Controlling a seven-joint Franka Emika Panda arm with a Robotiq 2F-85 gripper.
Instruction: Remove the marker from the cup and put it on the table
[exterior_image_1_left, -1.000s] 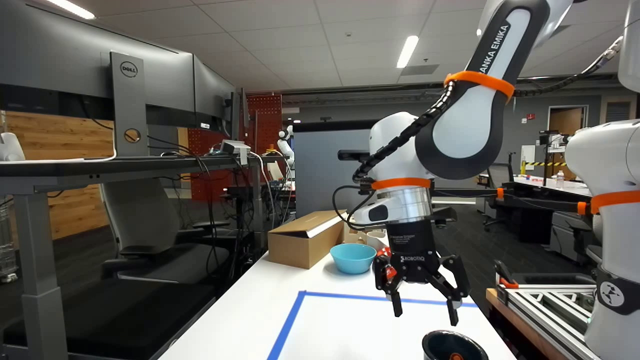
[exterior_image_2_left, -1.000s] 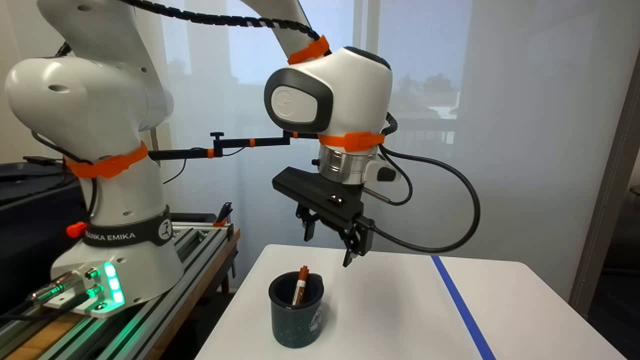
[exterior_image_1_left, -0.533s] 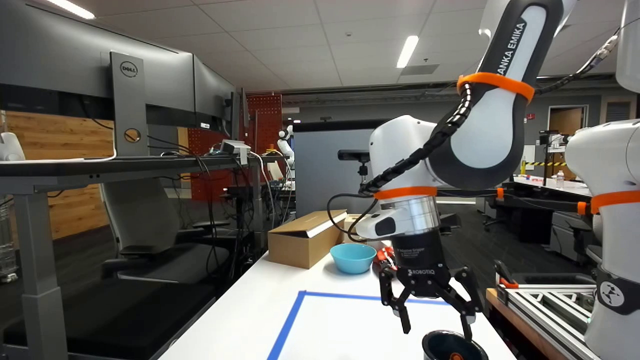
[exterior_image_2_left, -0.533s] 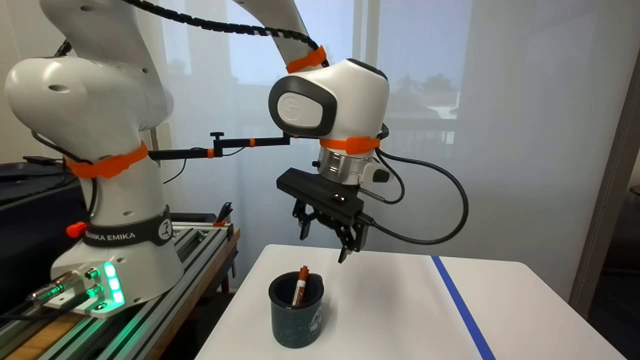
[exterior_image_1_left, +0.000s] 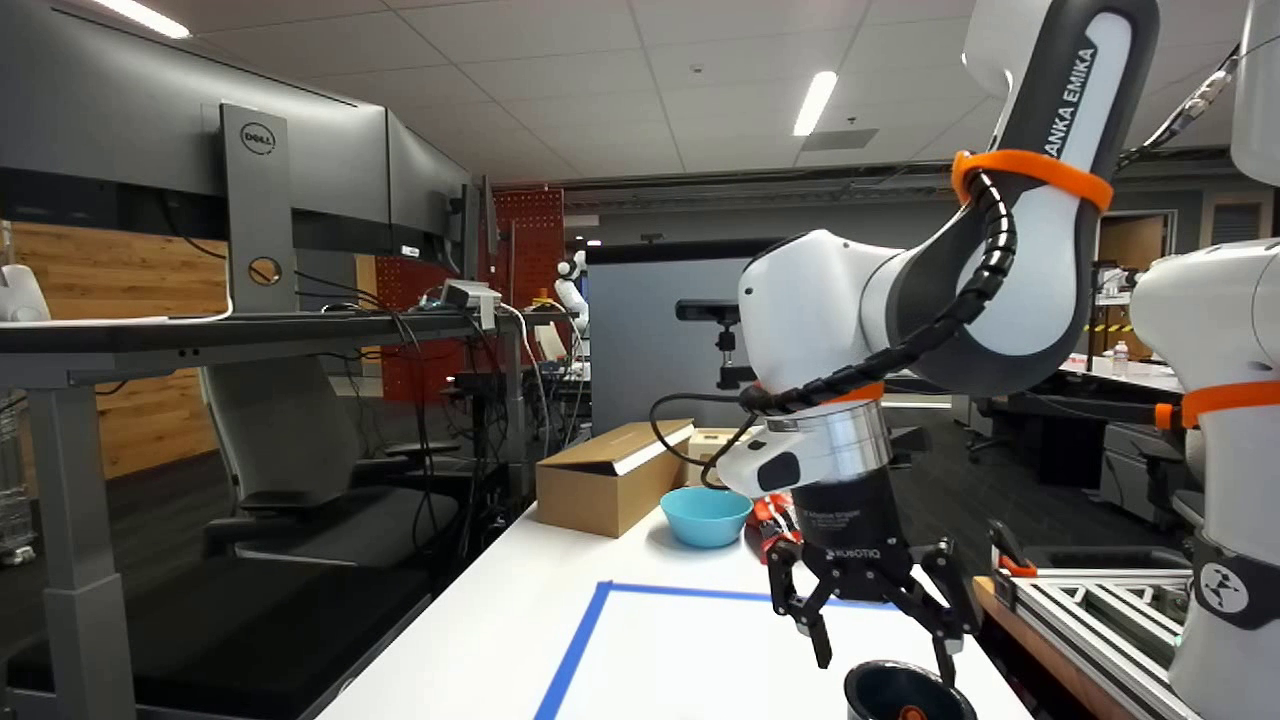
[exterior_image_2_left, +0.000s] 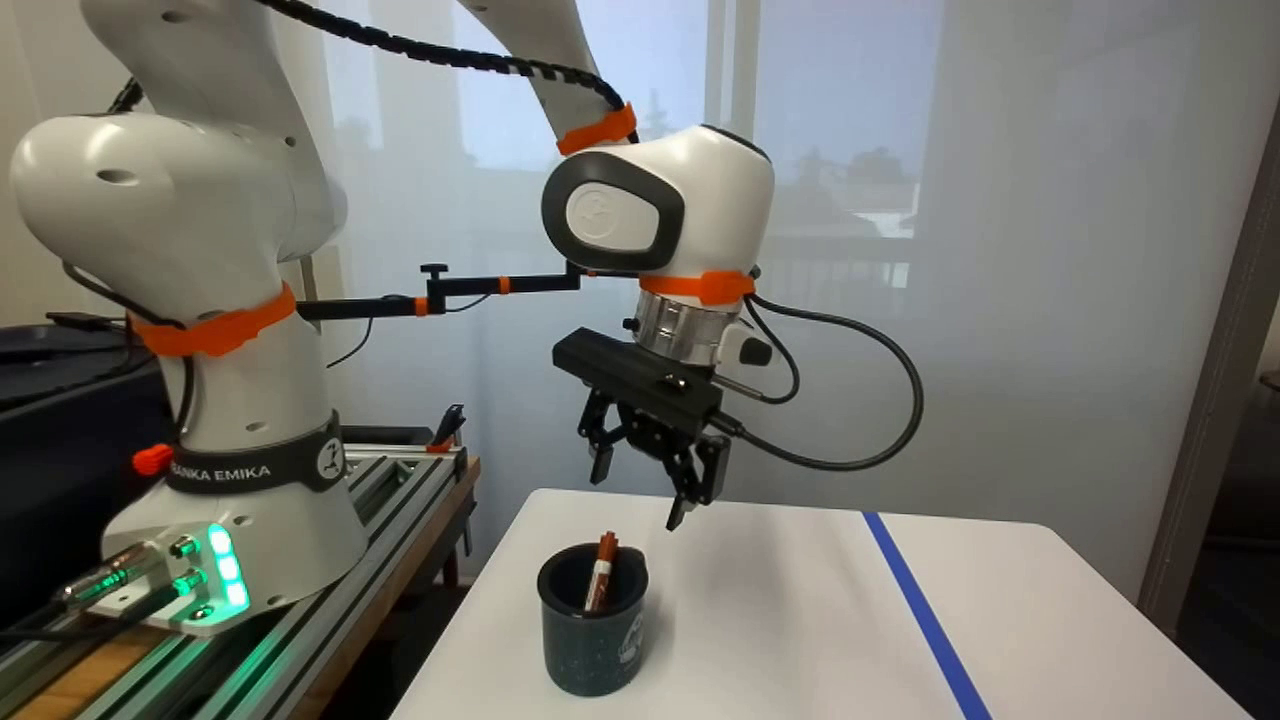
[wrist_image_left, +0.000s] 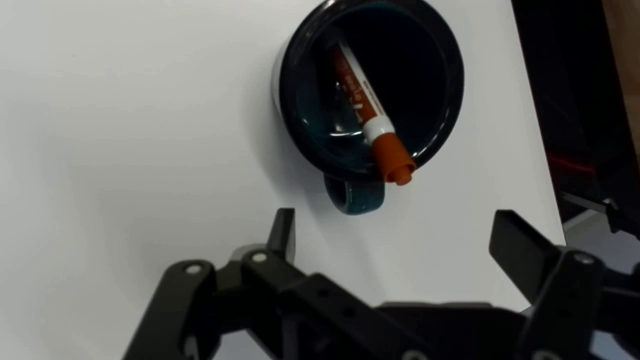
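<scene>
The cup (exterior_image_2_left: 590, 650) is a dark teal-black mug standing upright on the white table (exterior_image_2_left: 800, 620). The marker (exterior_image_2_left: 600, 575), brown-orange with a white band, leans in the cup with its capped end above the rim. In the wrist view the marker (wrist_image_left: 367, 105) lies across the cup's opening (wrist_image_left: 452, 75), cap over the rim near the handle. My gripper (exterior_image_2_left: 637, 502) is open and empty, above the cup and off toward its handle side. In the wrist view the jaws (wrist_image_left: 394, 217) are wide apart, with the cup beyond the fingertips. The marker's lower end is dim inside the cup.
Blue tape (exterior_image_2_left: 925, 615) marks the table. A light blue bowl (exterior_image_1_left: 706, 518), a cardboard box (exterior_image_1_left: 600, 490) and a red item (exterior_image_1_left: 770, 520) stand at the table's far end in an exterior view. The table edge runs close beside the cup.
My gripper has moved toward the cup, coming a little lower, and has tilted slightly. It stays open. The cup and marker have not moved.
</scene>
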